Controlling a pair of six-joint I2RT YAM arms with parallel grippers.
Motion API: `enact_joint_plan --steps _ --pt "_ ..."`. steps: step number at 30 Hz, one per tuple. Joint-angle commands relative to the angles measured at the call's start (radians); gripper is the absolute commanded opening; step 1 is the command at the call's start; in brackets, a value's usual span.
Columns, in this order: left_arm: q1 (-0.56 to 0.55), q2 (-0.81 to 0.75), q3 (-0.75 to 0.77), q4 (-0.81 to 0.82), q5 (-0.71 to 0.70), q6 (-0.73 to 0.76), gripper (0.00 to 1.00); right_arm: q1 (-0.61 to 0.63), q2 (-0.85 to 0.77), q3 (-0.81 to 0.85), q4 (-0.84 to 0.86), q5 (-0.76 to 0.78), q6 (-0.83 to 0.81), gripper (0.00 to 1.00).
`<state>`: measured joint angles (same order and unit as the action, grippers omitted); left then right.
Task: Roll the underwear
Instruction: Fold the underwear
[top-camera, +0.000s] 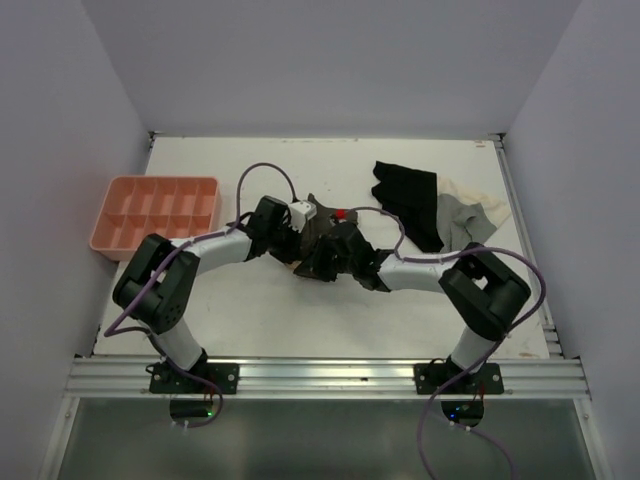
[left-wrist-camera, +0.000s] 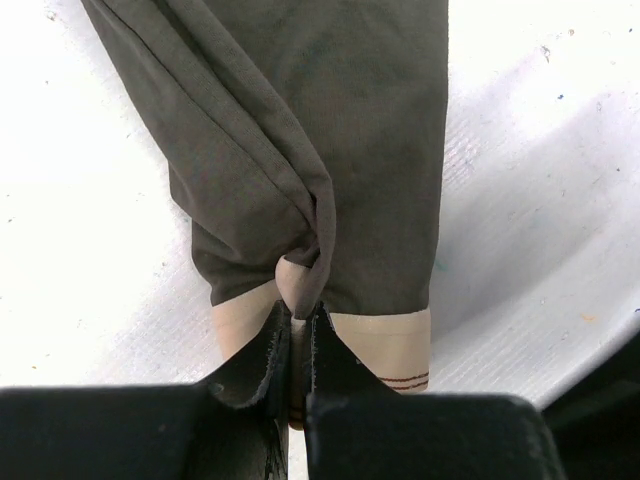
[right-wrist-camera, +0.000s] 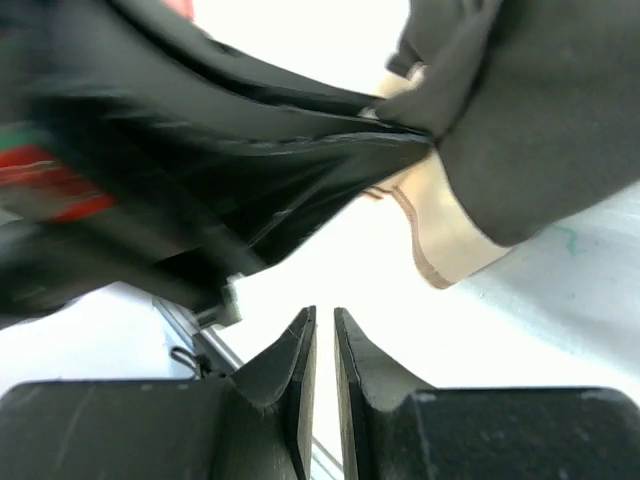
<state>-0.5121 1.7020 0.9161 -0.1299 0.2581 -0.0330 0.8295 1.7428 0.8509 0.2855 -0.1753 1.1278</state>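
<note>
The underwear (left-wrist-camera: 330, 150) is dark brown with a pale beige waistband (left-wrist-camera: 385, 335) and lies stretched on the white table, a fold bunched at its near end. My left gripper (left-wrist-camera: 298, 318) is shut on that bunched waistband edge. From above, the left gripper (top-camera: 302, 252) and the right gripper (top-camera: 330, 262) meet over the underwear (top-camera: 320, 225) at the table's middle. My right gripper (right-wrist-camera: 325, 320) has its jaws almost together with nothing between them, just short of the underwear (right-wrist-camera: 540, 120) and its waistband (right-wrist-camera: 440, 235). The left gripper's dark body (right-wrist-camera: 200, 170) fills the left of the right wrist view.
A black garment (top-camera: 408, 195) and a grey-and-cream garment (top-camera: 468, 215) lie at the back right. A pink compartment tray (top-camera: 155, 212) stands at the left edge. White walls enclose the table on three sides.
</note>
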Motion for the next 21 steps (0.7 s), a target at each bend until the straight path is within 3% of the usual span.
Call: enact_joint_plan --steps 1,21 --pt "-0.002 0.038 -0.022 -0.077 -0.043 0.012 0.0 -0.003 -0.095 -0.021 -0.081 0.103 -0.031 0.17" --pt "-0.042 -0.12 -0.071 -0.063 -0.054 0.094 0.0 -0.027 0.161 -0.016 0.07 0.126 0.024 0.08"
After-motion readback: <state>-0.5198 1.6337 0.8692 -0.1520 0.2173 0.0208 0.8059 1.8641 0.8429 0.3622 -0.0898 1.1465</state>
